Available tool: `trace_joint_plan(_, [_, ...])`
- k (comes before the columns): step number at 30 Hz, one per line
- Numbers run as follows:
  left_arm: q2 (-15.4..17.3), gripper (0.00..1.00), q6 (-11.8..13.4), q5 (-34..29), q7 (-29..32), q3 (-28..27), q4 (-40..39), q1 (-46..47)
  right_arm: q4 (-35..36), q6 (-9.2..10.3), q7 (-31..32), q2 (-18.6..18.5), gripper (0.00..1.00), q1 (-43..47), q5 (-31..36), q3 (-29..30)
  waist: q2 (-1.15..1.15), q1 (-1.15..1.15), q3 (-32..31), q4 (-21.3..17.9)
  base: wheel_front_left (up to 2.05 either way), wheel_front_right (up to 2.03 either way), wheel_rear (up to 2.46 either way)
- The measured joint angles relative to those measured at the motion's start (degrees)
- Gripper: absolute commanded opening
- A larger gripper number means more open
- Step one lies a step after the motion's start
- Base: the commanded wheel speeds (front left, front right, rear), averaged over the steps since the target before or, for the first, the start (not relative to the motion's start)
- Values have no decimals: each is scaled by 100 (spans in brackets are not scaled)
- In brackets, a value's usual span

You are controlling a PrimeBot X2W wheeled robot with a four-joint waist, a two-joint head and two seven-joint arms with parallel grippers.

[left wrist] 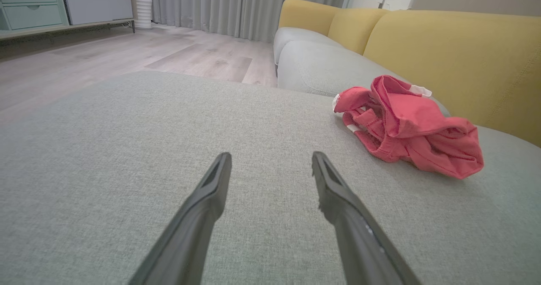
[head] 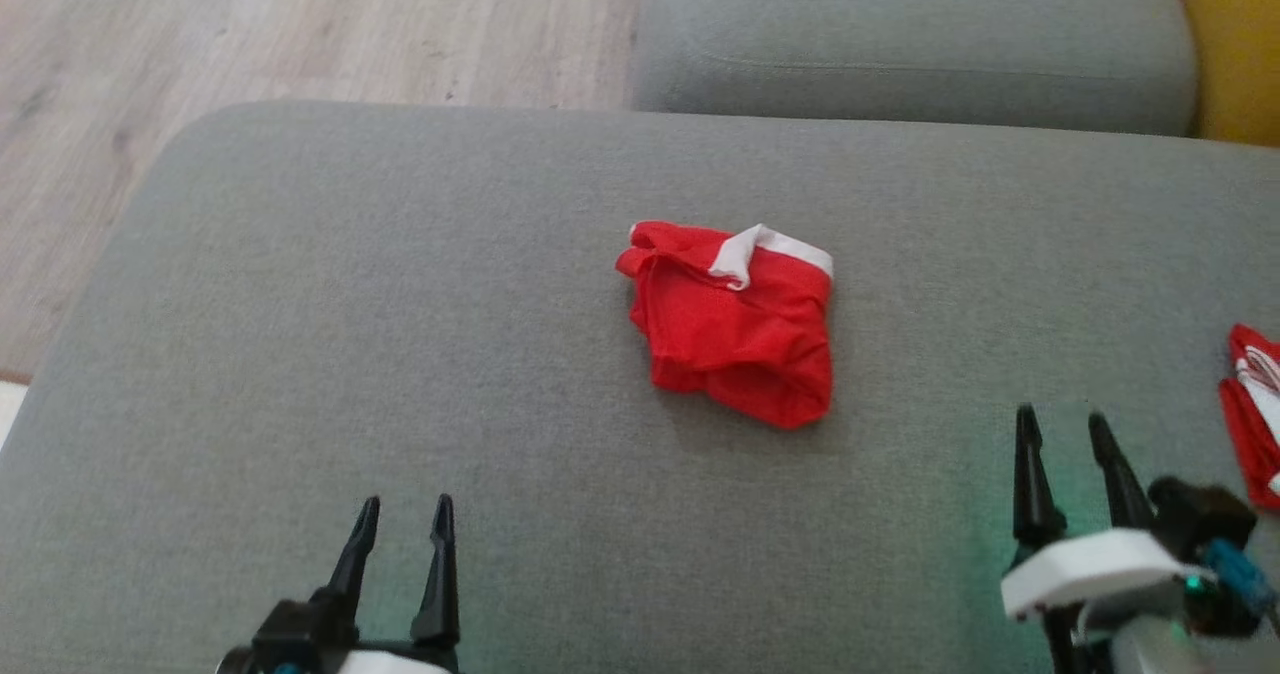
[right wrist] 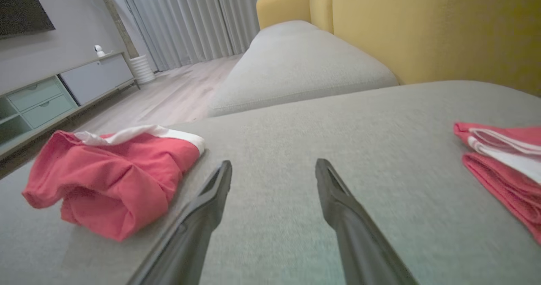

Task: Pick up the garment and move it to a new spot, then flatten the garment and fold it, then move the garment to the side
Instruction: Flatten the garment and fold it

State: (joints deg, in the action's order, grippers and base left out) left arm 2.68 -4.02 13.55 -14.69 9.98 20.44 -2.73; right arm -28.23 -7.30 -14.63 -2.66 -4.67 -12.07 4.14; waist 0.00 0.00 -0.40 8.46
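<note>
- Bunched in a loose heap near the middle of the wide grey seat cushion: red garment, its white waistband along the far edge and partly turned over
- At the lower left of the head view, left gripper, low over the grey fabric, spread wide with nothing between the jaws, well apart from the garment
- Seen from the left wrist, garment ahead and off to the right of the two dark fingers, no contact
- At the lower right of the head view, right gripper, parted just as wide and empty, nearer the garment than the left one yet clear of it
- Seen from the right wrist, garment to the left, close beside the left fingertip but not touching; bare grey fabric in the gap between the jaws
- At the right edge of the seat cushion, to the right of the right gripper, a red-and-white cloth, folded flat
- Further off: second cushion in grey, yellow backrest, pale wooden floor, grey curtains, low cabinet with drawers
</note>
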Motion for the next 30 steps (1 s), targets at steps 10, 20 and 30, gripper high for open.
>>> trace_joint_plan(10, [1,100,-3,-51,0,97,-69,-158,0,0,0,8,100,261,-105,-16,0,0,-62,-128,0,0,0])
trace_joint_plan(20, [3,100,-37,68,0,210,-16,-130,-279,0,0,8,0,-132,-352,-363,0,1,50,192,0,0,0])
trace_joint_plan(30, [11,100,-162,185,0,615,82,183,-1139,0,0,0,0,-1770,-94,-394,0,1,502,792,0,0,0])
